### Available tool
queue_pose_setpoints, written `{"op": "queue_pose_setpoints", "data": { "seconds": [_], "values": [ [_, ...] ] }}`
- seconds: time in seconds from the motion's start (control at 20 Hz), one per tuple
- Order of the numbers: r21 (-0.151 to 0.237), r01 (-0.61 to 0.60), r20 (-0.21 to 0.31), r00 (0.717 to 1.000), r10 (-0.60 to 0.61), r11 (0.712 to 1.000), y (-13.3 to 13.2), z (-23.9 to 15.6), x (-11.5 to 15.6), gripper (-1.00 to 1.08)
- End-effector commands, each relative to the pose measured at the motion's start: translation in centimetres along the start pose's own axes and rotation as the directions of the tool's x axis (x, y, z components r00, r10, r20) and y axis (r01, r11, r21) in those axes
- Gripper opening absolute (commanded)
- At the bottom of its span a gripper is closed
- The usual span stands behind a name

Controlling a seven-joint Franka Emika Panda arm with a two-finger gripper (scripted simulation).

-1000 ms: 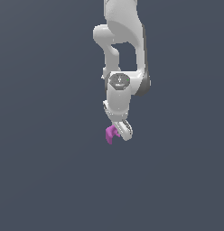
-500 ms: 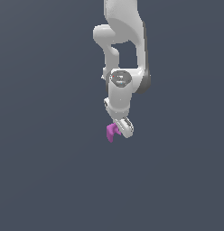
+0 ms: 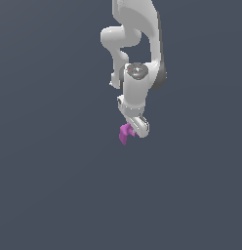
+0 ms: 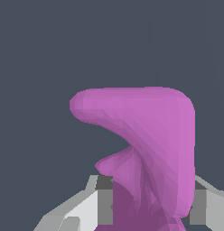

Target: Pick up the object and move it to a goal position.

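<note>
I have the object [image 4: 154, 144], a smooth magenta-purple lump with one blunt lobe jutting sideways and a narrower stem below, sitting between the two fingers of my hand [image 4: 150, 203]; in the wrist view its stem drops straight into the gap between the grey pads [image 4: 104, 203], one on each side and right against it, so I read the hand as pinched onto the object rather than spread. From the exterior view the object [image 3: 125, 133] pokes out on the exterior view's left of the white hand [image 3: 136, 128], at the low end of the arm [image 3: 137, 49], which comes down from the upper edge of that view. Everything around it is the same flat dark grey, with no shadow or contact line I can pick out, so I cannot tell whether the object is clear of the tabletop or only just off it. My judgement is that the pick is done: the grasp looks seated and the object is in hand. What is left is the carry to the goal position, and I see no marker for that goal in either view, so I cannot say how near it is.
</note>
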State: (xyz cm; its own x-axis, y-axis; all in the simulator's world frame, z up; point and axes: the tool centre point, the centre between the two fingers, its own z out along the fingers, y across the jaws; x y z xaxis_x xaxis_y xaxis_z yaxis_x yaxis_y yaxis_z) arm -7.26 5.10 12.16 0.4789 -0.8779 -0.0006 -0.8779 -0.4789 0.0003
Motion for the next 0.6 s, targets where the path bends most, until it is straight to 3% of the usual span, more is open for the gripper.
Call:
{"op": "queue_pose_setpoints", "data": {
  "seconds": [0.0, 0.55],
  "values": [
    [0.001, 0.0, 0.0, 1.0, 0.0, 1.0, 0.7, -0.6, -1.1, -1.0],
    [0.0, 0.0, -0.001, 1.0, 0.0, 1.0, 2.0, -1.8, -3.1, -1.0]
  ]
}}
